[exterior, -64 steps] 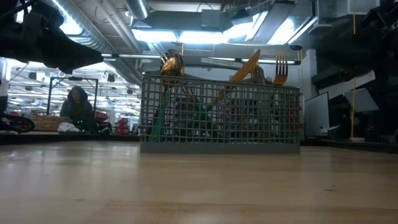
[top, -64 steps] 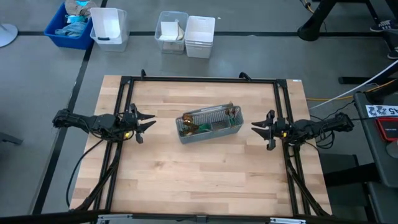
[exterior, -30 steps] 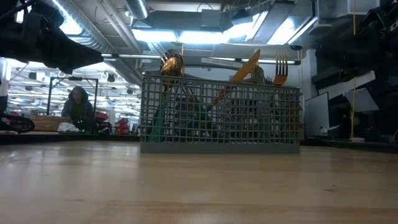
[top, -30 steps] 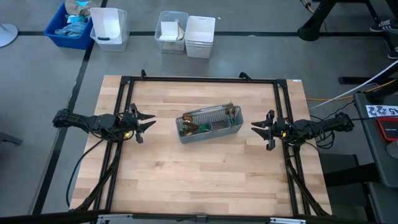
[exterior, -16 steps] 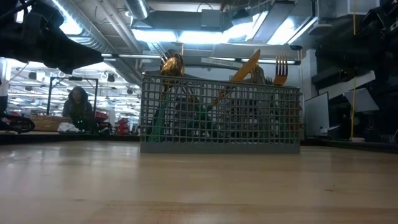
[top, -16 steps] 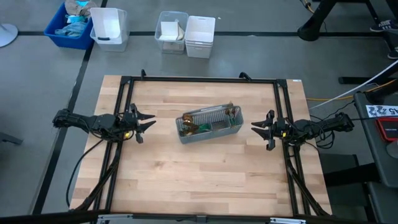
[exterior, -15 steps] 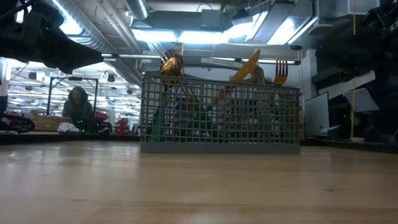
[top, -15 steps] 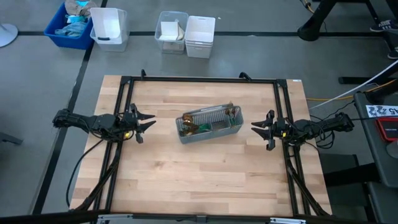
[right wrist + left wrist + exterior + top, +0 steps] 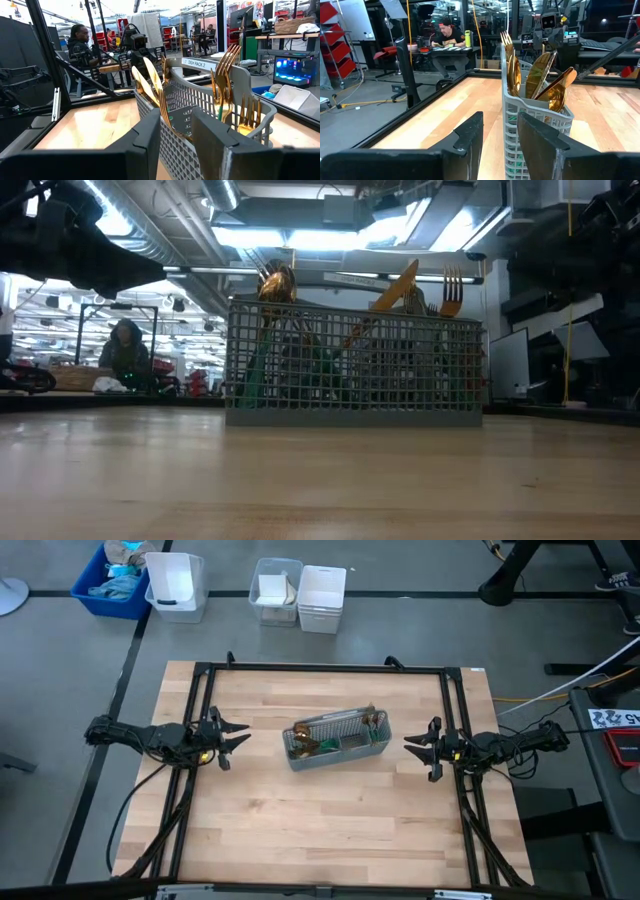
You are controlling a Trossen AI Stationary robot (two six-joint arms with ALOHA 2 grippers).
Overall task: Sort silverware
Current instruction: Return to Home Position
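The silverware (image 9: pixel 325 745) stands in a grey mesh caddy (image 9: pixel 336 741) at the table's middle, teal handles down and gold heads up. In the low view a spoon (image 9: pixel 278 283), a knife (image 9: pixel 397 288) and a fork (image 9: pixel 452 288) rise above the caddy's rim (image 9: pixel 355 310). My left gripper (image 9: pixel 243 735) hovers open to the caddy's left, pointing at it; its wrist view shows fork and spoon heads (image 9: pixel 540 75) past the gripper (image 9: pixel 500 132). My right gripper (image 9: pixel 408 746) hovers open to the caddy's right, also pointing at it (image 9: pixel 176 132), with forks (image 9: pixel 225 67) ahead.
Black frame rails (image 9: pixel 320 668) run along the table's far, left and right sides. Plastic bins (image 9: pixel 300 592) and a blue crate (image 9: pixel 112 580) sit on the floor beyond the far edge. Bare wood (image 9: pixel 320 820) lies near the caddy. People (image 9: pixel 447 35) sit in the room behind.
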